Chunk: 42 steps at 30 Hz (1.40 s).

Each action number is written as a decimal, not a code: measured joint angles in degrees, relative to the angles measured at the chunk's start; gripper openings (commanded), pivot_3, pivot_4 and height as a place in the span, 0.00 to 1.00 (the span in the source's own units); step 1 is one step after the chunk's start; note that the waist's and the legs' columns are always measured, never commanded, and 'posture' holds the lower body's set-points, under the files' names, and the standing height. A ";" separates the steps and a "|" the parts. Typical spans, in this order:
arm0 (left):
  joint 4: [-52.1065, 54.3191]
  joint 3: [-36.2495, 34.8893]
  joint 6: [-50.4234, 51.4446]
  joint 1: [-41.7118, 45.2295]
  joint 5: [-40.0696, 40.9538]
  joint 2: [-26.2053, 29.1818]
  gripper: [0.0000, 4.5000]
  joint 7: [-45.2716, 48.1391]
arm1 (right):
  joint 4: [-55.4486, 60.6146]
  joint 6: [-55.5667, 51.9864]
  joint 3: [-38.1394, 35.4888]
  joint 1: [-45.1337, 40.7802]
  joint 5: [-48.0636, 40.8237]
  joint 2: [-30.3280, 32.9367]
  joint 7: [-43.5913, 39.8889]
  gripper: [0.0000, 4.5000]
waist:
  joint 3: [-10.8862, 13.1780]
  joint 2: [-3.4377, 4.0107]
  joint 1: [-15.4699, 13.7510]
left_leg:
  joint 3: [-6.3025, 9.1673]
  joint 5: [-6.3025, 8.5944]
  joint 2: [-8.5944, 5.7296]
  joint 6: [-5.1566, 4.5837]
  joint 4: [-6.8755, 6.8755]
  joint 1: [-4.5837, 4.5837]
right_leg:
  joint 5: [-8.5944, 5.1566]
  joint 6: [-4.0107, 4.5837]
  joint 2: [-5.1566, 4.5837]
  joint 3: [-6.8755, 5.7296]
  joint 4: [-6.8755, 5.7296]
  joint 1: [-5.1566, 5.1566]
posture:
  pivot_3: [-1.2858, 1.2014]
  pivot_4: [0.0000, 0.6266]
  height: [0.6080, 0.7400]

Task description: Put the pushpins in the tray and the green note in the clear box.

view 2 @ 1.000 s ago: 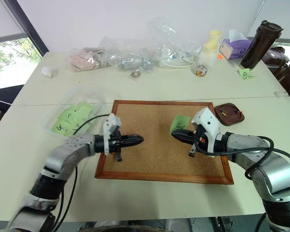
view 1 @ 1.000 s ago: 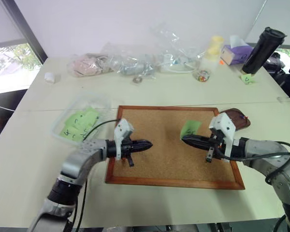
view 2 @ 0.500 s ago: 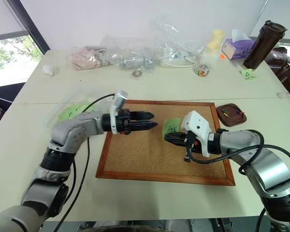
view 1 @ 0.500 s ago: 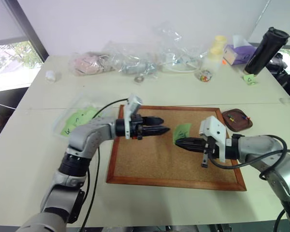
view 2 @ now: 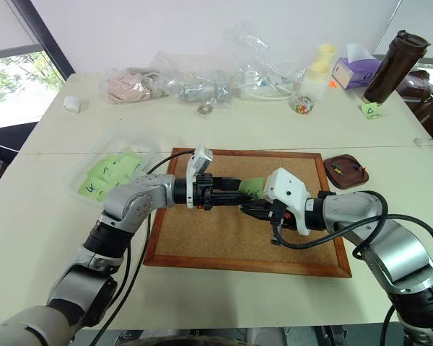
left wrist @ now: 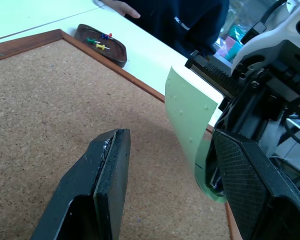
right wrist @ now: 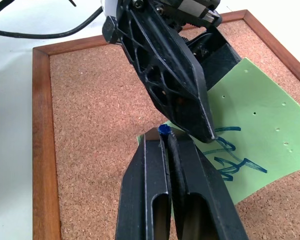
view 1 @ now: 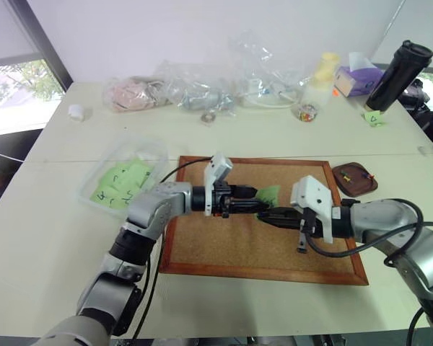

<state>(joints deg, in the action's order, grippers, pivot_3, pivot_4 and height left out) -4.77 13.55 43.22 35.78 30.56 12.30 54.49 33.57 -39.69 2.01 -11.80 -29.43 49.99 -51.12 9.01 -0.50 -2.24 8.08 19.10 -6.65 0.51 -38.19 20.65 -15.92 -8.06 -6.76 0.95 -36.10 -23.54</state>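
Midair, thin curled green note (right wrist: pixel 250 135) on a blue pushpin pinched in closed right gripper (right wrist: pixel 166 135), left gripper (left wrist: pixel 170 165) agape around it.

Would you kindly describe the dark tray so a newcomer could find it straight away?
Start at the wood-framed cork board in the middle of the table. Just past its far right corner sits a small, dark brown, rounded tray. Unlike anything near it, it holds a few tiny coloured pushpins.
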 measured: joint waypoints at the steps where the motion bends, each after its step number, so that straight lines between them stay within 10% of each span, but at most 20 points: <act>1: -0.31 0.17 0.00 0.00 -0.18 -0.11 0.47 -0.06 | 0.05 0.01 0.01 -0.14 0.00 0.00 0.01 0.00 | 0.00 0.00 0.00 | 0.00 0.00 0.00 0.00 0.00 0.00 | 0.00 0.00 0.00 0.00 0.00 0.00 | 0.52 0.24 1.00; 6: -1.33 0.53 0.05 -0.02 -0.87 -0.59 0.02 -0.05 | 0.42 0.04 0.01 -0.63 0.13 0.00 0.21 0.00 | 0.00 -0.01 0.01 | 0.00 0.00 0.00 0.00 0.00 0.00 | 0.00 0.00 0.00 0.00 0.00 0.00 | 0.52 0.24 1.00; 26: -5.46 0.05 -6.63 -4.04 -6.31 0.62 0.02 -1.92 | 3.92 -6.24 -10.56 -1.48 -4.69 -1.66 7.92 0.00 | 0.01 -0.02 -0.07 | 0.00 0.00 -0.01 0.00 -0.03 0.02 | 0.00 0.00 -0.01 0.00 -0.02 0.00 | 0.52 0.24 1.00; 42: 2.25 -3.46 -11.05 -10.91 -7.58 -0.44 0.02 -9.03 | -43.74 -0.87 -27.74 -8.50 1.71 -6.78 22.78 0.00 | -0.04 0.07 0.17 | -0.14 -0.02 0.00 0.02 -0.01 -0.05 | 0.01 0.00 -0.01 0.06 -0.14 -0.04 | 0.52 0.24 1.00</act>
<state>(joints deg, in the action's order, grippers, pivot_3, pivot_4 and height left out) -2.51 10.09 32.17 24.87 22.98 11.86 45.45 -10.17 -40.57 -25.73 -20.29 -27.72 43.20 -28.33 8.96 -0.43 -2.07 7.93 19.08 -6.66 0.54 -38.19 20.60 -15.91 -8.06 -6.77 1.02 -36.25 -23.58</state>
